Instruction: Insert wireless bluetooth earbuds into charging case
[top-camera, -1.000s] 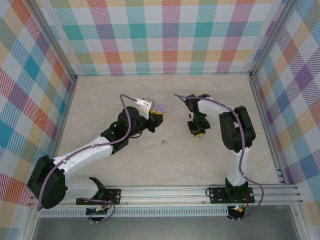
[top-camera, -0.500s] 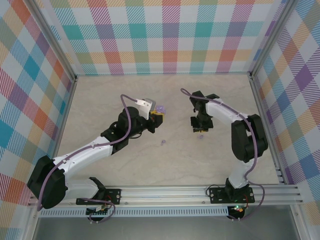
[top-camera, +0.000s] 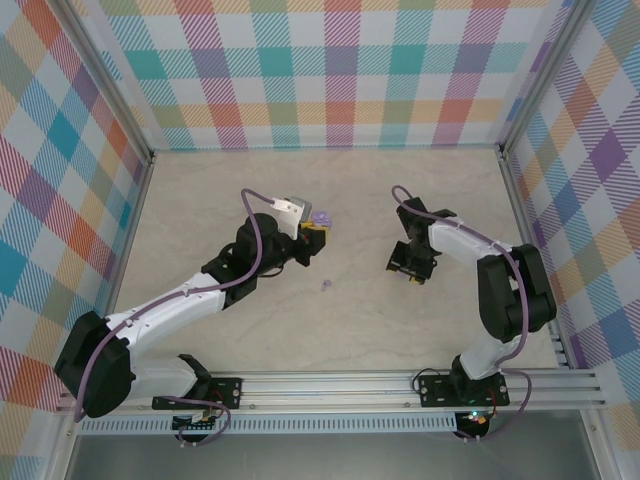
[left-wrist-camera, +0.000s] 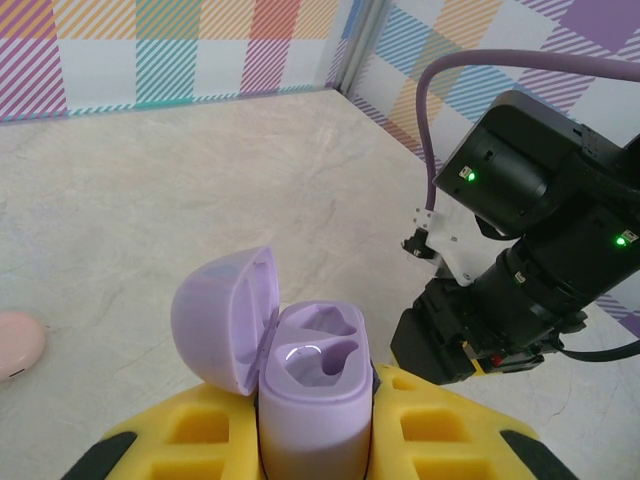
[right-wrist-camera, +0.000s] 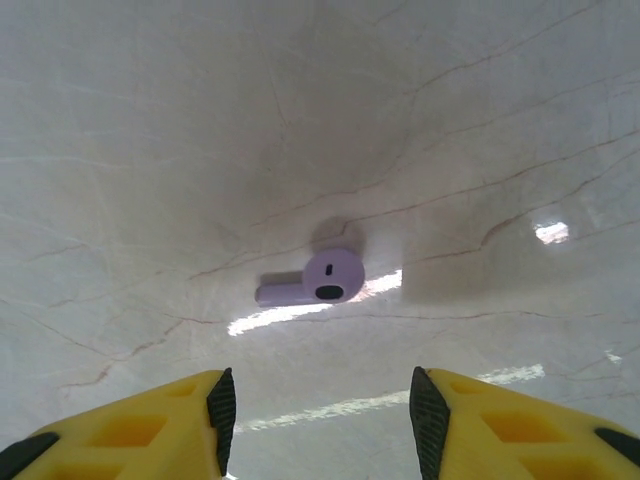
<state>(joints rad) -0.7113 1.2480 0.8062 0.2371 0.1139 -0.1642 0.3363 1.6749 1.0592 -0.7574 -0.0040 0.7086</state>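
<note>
Rightward and nearer to its base your right arm is now standing, while the left one is keeping its place. Your left gripper (top-camera: 312, 233) is clenching the case (left-wrist-camera: 310, 395), with the lid open and the sockets looking empty. One earbud (top-camera: 326, 285) is lying on the table (top-camera: 230, 200) between the arms. Your right gripper (right-wrist-camera: 322, 405) is hovering, partly open, over a second earbud (right-wrist-camera: 318, 280). Try lowering straight and centring the stem between the fingers before closing. Bare table is surrounding it, and the walls (top-camera: 560, 200) are standing well apart.

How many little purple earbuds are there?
2. One earbud lies alone on the table; another lies before the open right gripper. Others may be hidden.
</note>
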